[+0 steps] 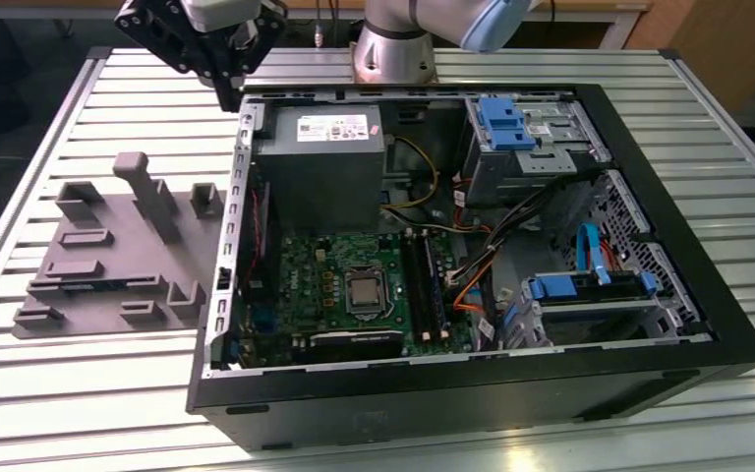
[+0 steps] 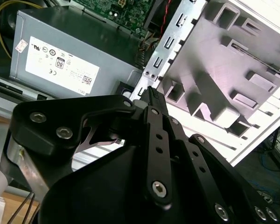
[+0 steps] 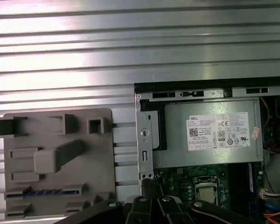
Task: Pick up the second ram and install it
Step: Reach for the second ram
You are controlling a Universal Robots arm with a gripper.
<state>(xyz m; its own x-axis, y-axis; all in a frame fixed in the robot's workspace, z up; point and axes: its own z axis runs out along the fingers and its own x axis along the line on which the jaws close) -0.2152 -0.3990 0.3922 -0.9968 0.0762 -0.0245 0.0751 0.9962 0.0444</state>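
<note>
Gripper (image 1: 229, 90) hung above the computer case (image 1: 483, 398) rear corner, jaws pressed together, empty | second ram (image 3: 42, 192) lay in a low slot of the gray holder (image 3: 18, 140) beside the case, well apart from gripper | seen edge-on: long thin dark strip, bluish row along it

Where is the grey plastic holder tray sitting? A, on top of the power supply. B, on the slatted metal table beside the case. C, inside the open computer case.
B: the grey holder tray rests on the slatted table, outside the computer case, on the exterior view's left of it.
</note>
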